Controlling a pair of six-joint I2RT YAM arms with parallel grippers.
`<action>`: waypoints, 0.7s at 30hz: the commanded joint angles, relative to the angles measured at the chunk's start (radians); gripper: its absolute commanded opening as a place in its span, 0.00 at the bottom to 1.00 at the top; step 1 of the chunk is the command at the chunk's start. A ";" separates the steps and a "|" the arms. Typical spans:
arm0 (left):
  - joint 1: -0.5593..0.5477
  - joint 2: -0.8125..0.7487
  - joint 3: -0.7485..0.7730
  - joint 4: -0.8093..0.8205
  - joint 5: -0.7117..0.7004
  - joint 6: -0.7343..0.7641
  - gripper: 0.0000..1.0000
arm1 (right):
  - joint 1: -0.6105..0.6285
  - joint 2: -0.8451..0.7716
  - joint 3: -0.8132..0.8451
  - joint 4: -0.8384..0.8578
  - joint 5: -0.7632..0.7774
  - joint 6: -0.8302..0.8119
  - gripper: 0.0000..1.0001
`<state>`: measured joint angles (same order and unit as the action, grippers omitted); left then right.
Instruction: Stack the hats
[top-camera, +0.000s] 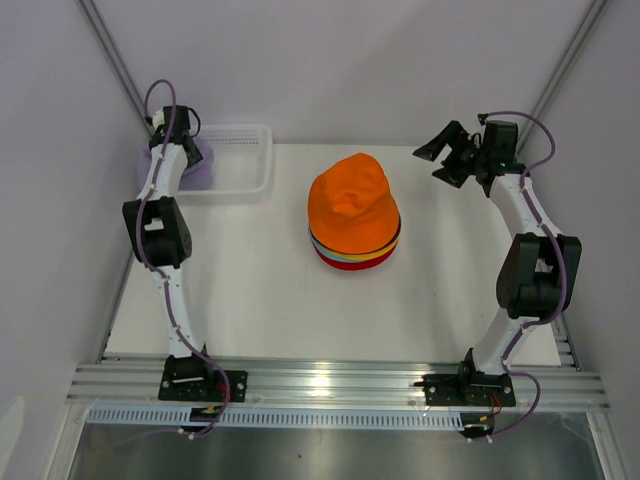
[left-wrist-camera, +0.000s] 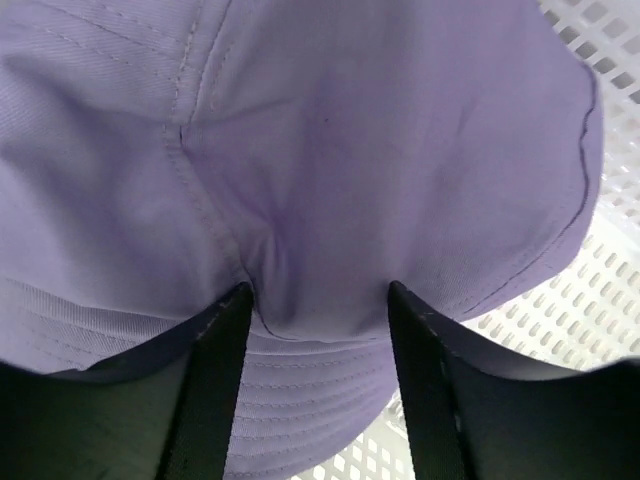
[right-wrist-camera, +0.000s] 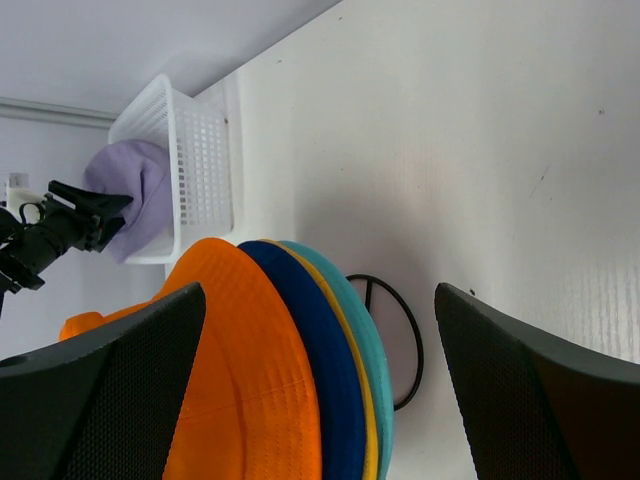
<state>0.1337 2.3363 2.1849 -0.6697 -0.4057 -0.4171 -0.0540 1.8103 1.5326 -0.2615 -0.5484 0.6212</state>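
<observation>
A stack of hats stands mid-table with the orange hat (top-camera: 350, 200) on top; yellow, blue and red brims (top-camera: 350, 262) show under it. The right wrist view shows the orange (right-wrist-camera: 230, 360), navy blue (right-wrist-camera: 300, 350), yellow (right-wrist-camera: 338, 330) and teal (right-wrist-camera: 358, 330) brims on edge. The lavender hat (top-camera: 203, 165) lies at the left end of the white basket (top-camera: 240, 165). My left gripper (top-camera: 188, 155) is over it, and its fingers (left-wrist-camera: 318, 300) are closing around a bulge of lavender cloth (left-wrist-camera: 330, 150). My right gripper (top-camera: 450, 155) hangs open and empty, to the right of the stack and apart from it (right-wrist-camera: 320, 300).
A black wire frame (right-wrist-camera: 410, 340) shows under the stack. The white lattice basket (right-wrist-camera: 200, 170) sits at the table's back left, its floor visible beside the hat (left-wrist-camera: 610, 270). White walls close in the table on three sides.
</observation>
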 joint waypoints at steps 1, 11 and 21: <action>0.007 0.017 0.023 -0.007 0.018 -0.038 0.58 | -0.009 -0.011 0.037 0.028 -0.012 0.009 0.99; 0.009 -0.077 -0.014 0.087 0.007 0.029 0.01 | -0.014 -0.049 -0.006 0.073 -0.028 0.037 0.99; -0.009 -0.365 -0.155 0.154 0.251 0.115 0.01 | 0.000 -0.117 -0.069 0.212 -0.105 0.115 1.00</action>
<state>0.1345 2.1384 2.0411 -0.5827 -0.2710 -0.3466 -0.0624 1.7683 1.4734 -0.1394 -0.6140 0.7040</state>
